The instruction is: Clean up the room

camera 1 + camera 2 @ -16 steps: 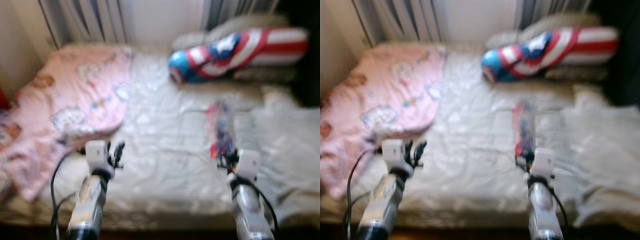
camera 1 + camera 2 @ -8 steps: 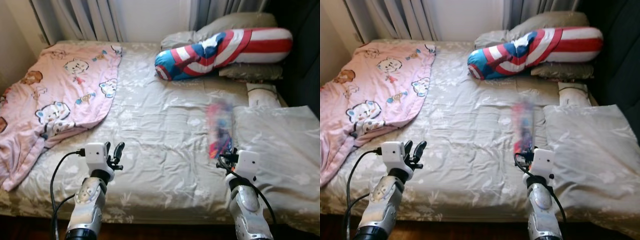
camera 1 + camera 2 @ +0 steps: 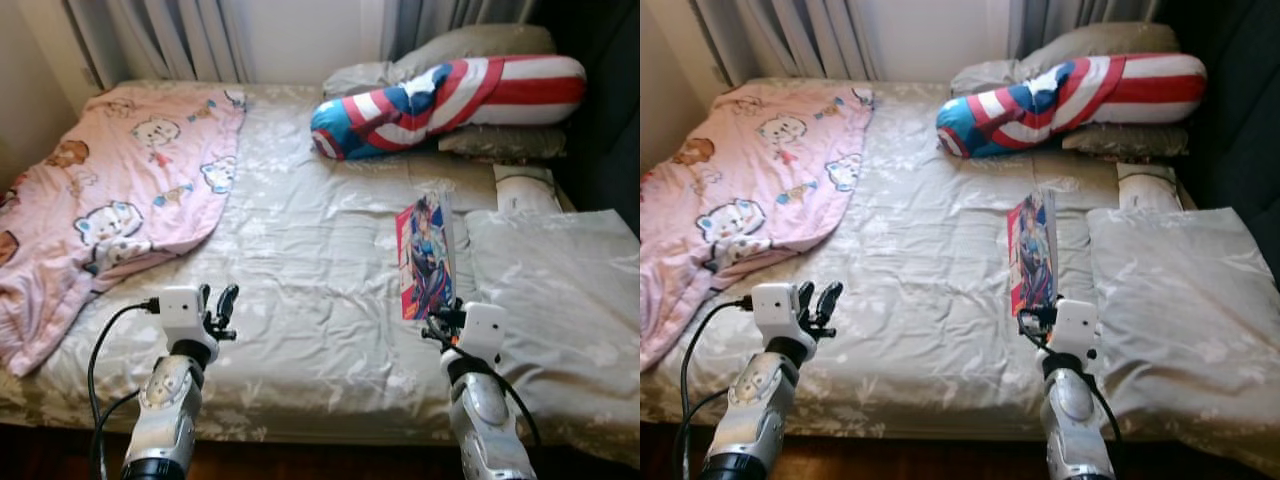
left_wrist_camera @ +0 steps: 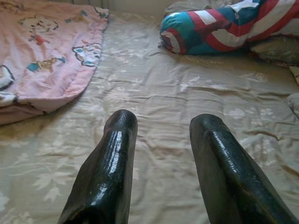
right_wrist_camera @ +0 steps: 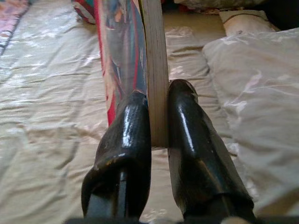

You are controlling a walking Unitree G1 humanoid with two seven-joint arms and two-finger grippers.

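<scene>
Right gripper [image 5: 159, 121] clamps a book [image 3: 425, 255] by its lower edge, held upright over the bed [image 3: 300, 260]; its top is cut off in the wrist view. Left gripper [image 4: 161, 140] hovers with jaws apart, holding nothing. Pink blanket [image 3: 100, 190] runs out of frame.

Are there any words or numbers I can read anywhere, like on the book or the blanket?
None can be read.
The book held by the right gripper shows a colourful cover picture; any lettering on it is too small and blurred to read.
The pink blanket has cartoon animal pictures, and no words can be made out on it.
The red, white and blue pillow has stripes and a star, no letters.
</scene>
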